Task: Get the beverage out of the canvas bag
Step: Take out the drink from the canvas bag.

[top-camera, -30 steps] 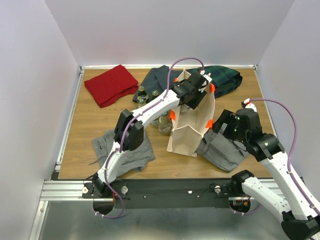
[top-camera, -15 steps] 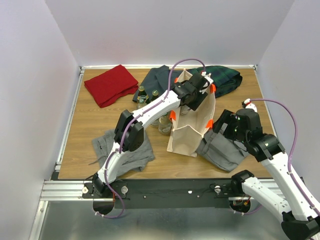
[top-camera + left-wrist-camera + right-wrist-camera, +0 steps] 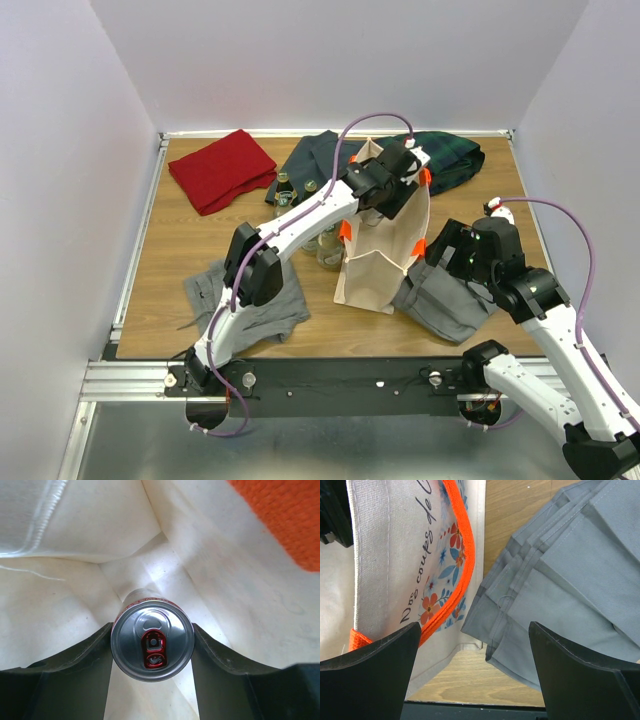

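Left tool (image 3: pixel 151 630) clamping beverage can (image 3: pixel 152 647) inside canvas bag (image 3: pixel 385 255), wrist view only, right tool (image 3: pixel 474 630) spread wide

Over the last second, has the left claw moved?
Yes, slightly: the left claw, shut on the can, rose a little.

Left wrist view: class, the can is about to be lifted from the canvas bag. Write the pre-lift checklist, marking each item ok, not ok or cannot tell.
1. Can centred between left jaws: ok.
2. Both left jaws touching the can's sides: ok.
3. Can upright, tab up: ok.
4. Orange handle clear of the exit path: cannot tell.
5. Canvas bag steadied by right jaws: not ok, they stand open beside it.
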You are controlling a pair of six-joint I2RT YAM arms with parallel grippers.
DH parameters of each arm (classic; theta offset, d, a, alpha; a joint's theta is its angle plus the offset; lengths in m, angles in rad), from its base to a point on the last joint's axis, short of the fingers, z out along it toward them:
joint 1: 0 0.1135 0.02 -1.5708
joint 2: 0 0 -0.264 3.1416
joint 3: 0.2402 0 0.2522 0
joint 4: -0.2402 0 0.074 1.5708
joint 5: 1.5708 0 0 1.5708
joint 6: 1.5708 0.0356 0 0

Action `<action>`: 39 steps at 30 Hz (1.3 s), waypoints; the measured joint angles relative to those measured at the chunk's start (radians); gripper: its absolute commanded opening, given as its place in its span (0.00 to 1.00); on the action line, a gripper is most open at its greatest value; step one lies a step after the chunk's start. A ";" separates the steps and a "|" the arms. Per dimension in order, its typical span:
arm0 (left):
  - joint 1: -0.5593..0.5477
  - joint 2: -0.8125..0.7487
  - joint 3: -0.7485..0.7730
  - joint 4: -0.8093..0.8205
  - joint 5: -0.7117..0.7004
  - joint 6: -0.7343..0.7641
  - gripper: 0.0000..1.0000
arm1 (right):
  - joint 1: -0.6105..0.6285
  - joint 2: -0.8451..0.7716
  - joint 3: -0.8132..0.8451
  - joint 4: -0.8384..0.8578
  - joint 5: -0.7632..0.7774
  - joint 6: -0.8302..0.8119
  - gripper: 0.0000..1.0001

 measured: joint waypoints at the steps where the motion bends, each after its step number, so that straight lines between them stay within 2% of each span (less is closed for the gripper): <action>1: 0.000 -0.002 0.000 0.000 0.000 0.000 0.00 | 0.000 0.000 0.000 0.000 0.000 0.000 0.97; 24: -0.016 -0.035 0.021 -0.015 0.002 0.012 0.00 | 0.000 0.000 0.000 0.000 0.000 0.000 0.97; 39: -0.021 -0.170 -0.064 0.041 0.002 -0.023 0.00 | 0.000 0.000 0.000 0.000 0.000 0.000 0.97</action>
